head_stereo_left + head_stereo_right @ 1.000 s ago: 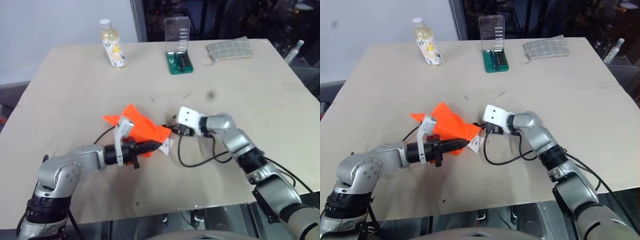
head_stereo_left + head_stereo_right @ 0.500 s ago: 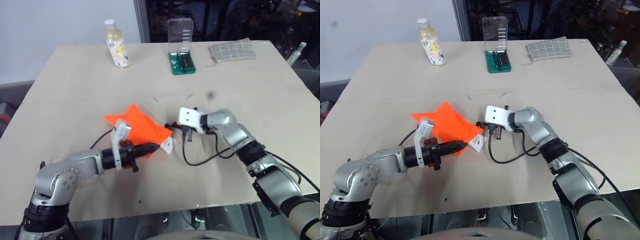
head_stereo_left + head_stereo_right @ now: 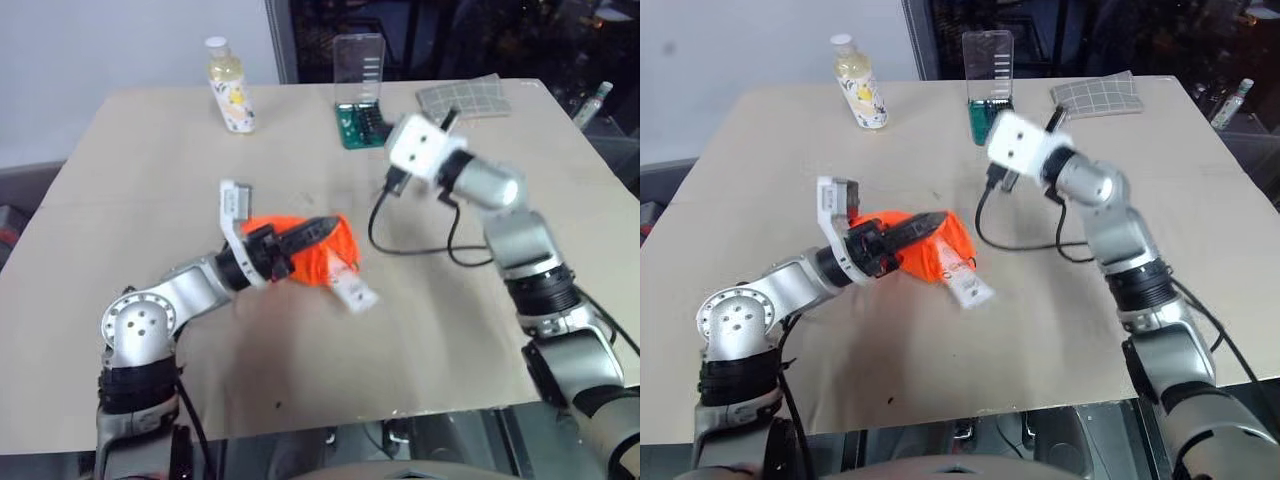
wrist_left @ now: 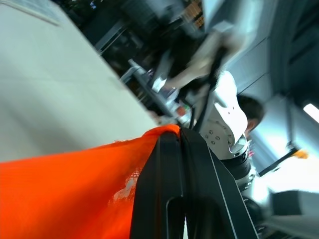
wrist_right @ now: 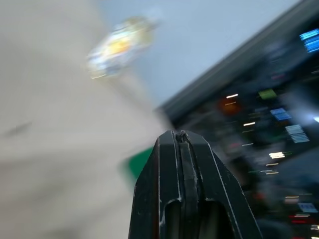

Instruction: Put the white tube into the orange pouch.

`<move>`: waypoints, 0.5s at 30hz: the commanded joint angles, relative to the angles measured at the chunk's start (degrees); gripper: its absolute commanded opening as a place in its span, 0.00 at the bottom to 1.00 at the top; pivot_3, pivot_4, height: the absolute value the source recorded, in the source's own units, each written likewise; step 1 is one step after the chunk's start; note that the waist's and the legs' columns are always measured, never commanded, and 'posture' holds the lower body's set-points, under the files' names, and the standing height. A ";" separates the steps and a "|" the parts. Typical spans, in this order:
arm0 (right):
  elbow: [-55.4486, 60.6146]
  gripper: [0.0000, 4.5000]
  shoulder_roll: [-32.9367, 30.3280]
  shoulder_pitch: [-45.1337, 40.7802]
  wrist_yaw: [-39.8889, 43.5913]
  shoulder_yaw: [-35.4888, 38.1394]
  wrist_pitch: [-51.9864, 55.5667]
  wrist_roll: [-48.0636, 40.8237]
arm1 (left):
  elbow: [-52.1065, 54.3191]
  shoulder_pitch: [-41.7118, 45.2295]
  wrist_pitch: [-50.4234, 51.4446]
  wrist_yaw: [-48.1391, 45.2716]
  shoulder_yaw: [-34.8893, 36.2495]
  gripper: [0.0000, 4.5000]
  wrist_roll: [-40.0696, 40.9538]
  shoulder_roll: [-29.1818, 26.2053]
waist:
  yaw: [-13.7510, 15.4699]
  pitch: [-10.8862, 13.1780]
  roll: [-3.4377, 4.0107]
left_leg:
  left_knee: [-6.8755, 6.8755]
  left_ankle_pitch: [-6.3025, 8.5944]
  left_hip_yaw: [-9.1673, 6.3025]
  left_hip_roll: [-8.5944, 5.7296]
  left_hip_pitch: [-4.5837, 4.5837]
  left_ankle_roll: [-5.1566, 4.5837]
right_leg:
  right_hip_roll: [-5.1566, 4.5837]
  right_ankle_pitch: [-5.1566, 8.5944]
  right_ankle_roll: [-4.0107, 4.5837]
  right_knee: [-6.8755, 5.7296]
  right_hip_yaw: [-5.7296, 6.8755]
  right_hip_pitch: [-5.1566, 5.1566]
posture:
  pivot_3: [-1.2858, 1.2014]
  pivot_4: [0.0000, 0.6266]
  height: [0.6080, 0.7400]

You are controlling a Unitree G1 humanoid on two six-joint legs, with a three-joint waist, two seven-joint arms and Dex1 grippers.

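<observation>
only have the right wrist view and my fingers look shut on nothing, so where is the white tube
observer: the white tube is by the near edge of the orange pouch, sticking out toward the table. I cannot tell if its far end is inside.
operator: is anything holding the pouch
observer: yes, the left gripper is shut on its top edge and has it raised off the table.
operator: how close is my gripper to it
observer: not close. The right gripper is up in the air, over toward the green bit case at the back.
</observation>
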State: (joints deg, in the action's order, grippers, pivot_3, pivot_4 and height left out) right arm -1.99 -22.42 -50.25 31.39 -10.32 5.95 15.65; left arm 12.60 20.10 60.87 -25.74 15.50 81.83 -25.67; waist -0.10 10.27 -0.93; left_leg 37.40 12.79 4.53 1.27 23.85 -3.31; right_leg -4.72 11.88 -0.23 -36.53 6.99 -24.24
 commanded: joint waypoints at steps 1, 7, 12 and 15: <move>3.95 0.01 -0.50 -1.55 1.53 2.56 3.98 -3.09 | -1.11 2.29 -0.68 2.63 1.48 0.00 4.55 0.48 | -0.04 0.01 -0.01 | 0.00 0.00 0.00 0.01 0.00 0.00 | 0.03 0.00 0.01 0.00 0.00 0.00 | 0.52 0.24 1.00; 14.35 0.13 -4.79 10.96 13.67 3.70 15.58 -15.32 | 2.13 -1.64 -0.11 -2.33 -1.91 0.00 -2.04 -3.54 | 0.17 0.00 -0.03 | -0.01 0.04 -0.02 0.05 -0.02 -0.07 | 0.13 0.00 0.03 0.06 0.01 0.06 | 0.52 0.24 1.00; 23.55 0.59 -8.05 26.63 19.49 1.99 26.17 -24.13 | 1.56 -3.34 0.15 -4.29 -1.49 0.00 -3.14 -5.97 | 0.76 0.00 -0.04 | -0.01 0.08 -0.02 0.06 0.00 -0.11 | 0.11 0.01 0.03 0.11 -0.01 0.04 | 0.52 0.24 1.00; 23.02 0.59 -5.83 31.20 18.56 1.67 26.64 -27.09 | 1.28 -3.43 0.44 -4.66 -1.08 0.00 -2.58 -7.06 | 0.57 0.04 0.02 | -0.01 0.08 0.07 0.13 0.00 -0.10 | 0.13 0.02 0.01 0.13 -0.06 0.00 | 0.52 0.24 1.00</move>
State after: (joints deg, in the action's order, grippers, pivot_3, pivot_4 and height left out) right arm 18.39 -28.59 -19.01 50.03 -9.02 33.43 -9.55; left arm 12.70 16.52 61.17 -29.13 13.03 78.17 -31.88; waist 0.47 10.31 -0.91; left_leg 37.40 12.88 4.64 1.40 23.83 -3.40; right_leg -4.60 11.89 -0.22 -36.41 6.89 -24.25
